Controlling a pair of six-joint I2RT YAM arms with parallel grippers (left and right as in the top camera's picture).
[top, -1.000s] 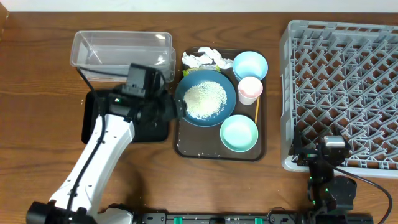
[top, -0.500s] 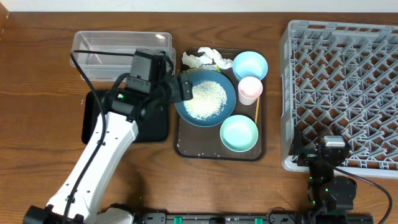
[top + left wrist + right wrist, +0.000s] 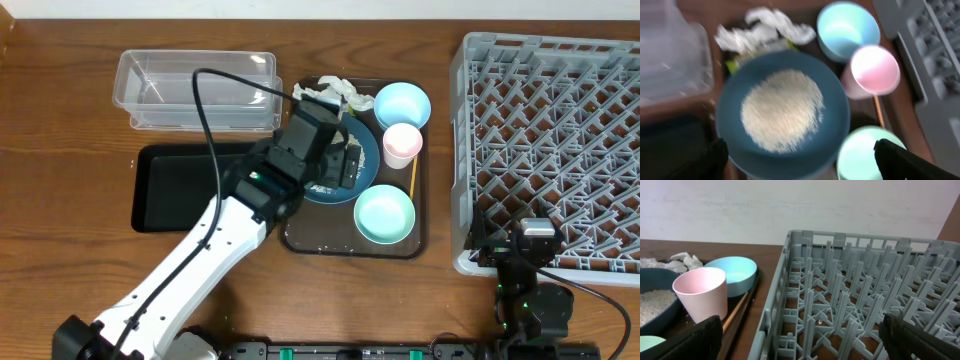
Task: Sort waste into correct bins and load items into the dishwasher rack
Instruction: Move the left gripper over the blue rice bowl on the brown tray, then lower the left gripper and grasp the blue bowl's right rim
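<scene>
**Left arm now over the rice plate**

Since a second ago my left gripper (image 3: 800, 160) has swung from above the black tray (image 3: 170, 190) across to the brown serving tray (image 3: 400, 245), and it now hangs over the dark blue plate (image 3: 832, 117). Its jaws are spread wide, grasping nothing. The plate lies straight below them, with the heap of white rice grains (image 3: 782, 110) at its middle. Crumpled tissue paper (image 3: 765, 31) and a yellow-green wrapper (image 3: 732, 65) sit at its far edge. Black tray and clear tub (image 3: 190, 85) both lie on my left of the plate, so I judge the waste goes that way. My right gripper (image 3: 805, 342), also wide and empty, rests by the near corner of the dishwasher rack (image 3: 560, 140), well apart from the plate. My left is much the nearer.
</scene>
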